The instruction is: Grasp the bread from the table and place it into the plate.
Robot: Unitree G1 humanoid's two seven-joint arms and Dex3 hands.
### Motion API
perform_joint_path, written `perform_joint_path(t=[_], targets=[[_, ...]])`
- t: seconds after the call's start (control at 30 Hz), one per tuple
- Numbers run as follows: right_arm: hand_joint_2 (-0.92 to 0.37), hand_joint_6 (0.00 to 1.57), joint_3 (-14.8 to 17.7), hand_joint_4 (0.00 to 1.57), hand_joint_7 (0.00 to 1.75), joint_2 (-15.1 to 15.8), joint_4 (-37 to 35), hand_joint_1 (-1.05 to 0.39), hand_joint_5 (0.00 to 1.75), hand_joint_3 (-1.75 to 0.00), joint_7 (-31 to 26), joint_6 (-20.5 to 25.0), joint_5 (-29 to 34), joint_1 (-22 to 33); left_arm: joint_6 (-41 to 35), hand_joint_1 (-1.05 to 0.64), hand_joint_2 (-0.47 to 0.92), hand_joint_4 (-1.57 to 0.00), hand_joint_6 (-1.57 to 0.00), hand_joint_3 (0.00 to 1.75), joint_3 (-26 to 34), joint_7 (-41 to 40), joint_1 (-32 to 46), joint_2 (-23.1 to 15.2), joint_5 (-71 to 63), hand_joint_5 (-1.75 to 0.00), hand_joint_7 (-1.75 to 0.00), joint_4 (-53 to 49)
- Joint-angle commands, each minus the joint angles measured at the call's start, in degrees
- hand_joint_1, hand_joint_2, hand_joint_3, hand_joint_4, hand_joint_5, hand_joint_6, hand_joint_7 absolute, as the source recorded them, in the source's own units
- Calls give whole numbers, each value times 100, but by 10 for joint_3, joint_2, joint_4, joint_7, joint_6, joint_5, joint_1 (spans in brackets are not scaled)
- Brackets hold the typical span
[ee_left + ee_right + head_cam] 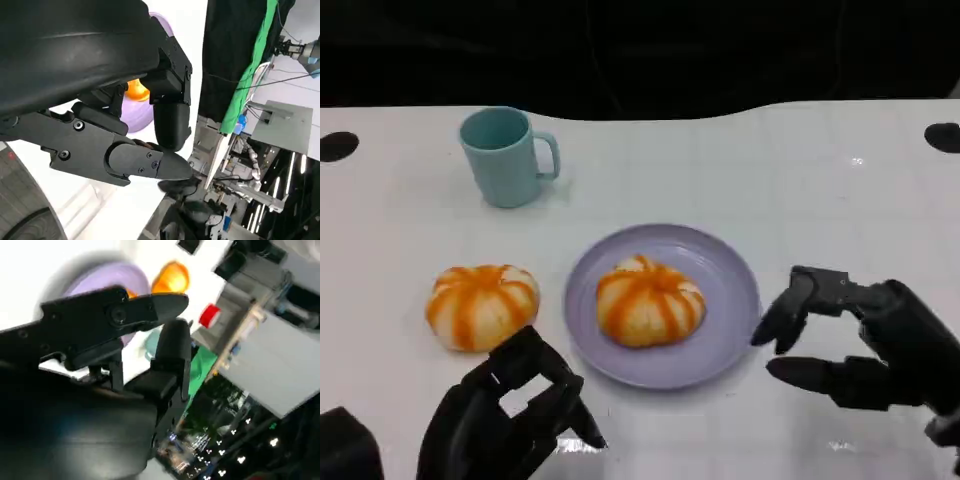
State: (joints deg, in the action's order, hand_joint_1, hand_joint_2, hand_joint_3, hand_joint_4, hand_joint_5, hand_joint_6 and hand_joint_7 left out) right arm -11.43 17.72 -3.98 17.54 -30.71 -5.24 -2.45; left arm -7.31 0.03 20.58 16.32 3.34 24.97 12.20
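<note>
A white table (pixel 800 170) runs back to a dark far edge, with a black round mark near each far corner and broad bare surface on the right. A lavender plate (pixel 730 300) sits near the middle, and one orange-striped bread (pixel 649 300) lies inside it, slightly left of centre, with bare rim showing all round. A second bread (pixel 481 305) of the same kind rests on the table just left of the plate, apart from its rim. Farther back, left of centre, a teal mug (pixel 505 157) stands upright with its handle to the right, well apart from both. The left hand (pixel 510 415) sits at the near edge, just in front of the table bread and not touching it; its fingers are curled inward and grip nothing. The right hand (pixel 865 345) hovers just right of the plate's rim, fingers nearly closed and empty, their tips pointing toward the plate. The space between the hands along the near edge is bare table.
</note>
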Motion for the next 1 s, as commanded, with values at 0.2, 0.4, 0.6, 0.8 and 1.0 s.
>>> perform_joint_path(t=[0.2,0.4,0.6,0.8,1.0], targets=[[-92,38,48,59,174,15,138,-44,175,-29,43,162,-78,99,-6,-59,92,-70,-59,19,1,-13,2,-3,3,-175,-158,13],[-92,42,70,59,175,10,181,-40,175,-25,61,220,-99,138,-12,-60,92,-70,-59,19,2,-16,2,-5,5,-175,-158,17],[-92,52,71,69,175,0,160,-41,175,-23,64,221,-75,136,-10,-60,92,-70,-59,18,4,-11,1,-8,8,-175,-159,14],[-92,56,70,75,175,-8,136,-40,175,-25,68,217,-57,129,-5,-60,92,-70,-58,18,6,-7,1,-11,7,-175,-158,12],[-92,58,71,78,175,-16,108,-40,175,-25,75,198,-51,117,3,-60,92,-70,-57,20,7,-3,-2,-13,3,-175,-158,6]])
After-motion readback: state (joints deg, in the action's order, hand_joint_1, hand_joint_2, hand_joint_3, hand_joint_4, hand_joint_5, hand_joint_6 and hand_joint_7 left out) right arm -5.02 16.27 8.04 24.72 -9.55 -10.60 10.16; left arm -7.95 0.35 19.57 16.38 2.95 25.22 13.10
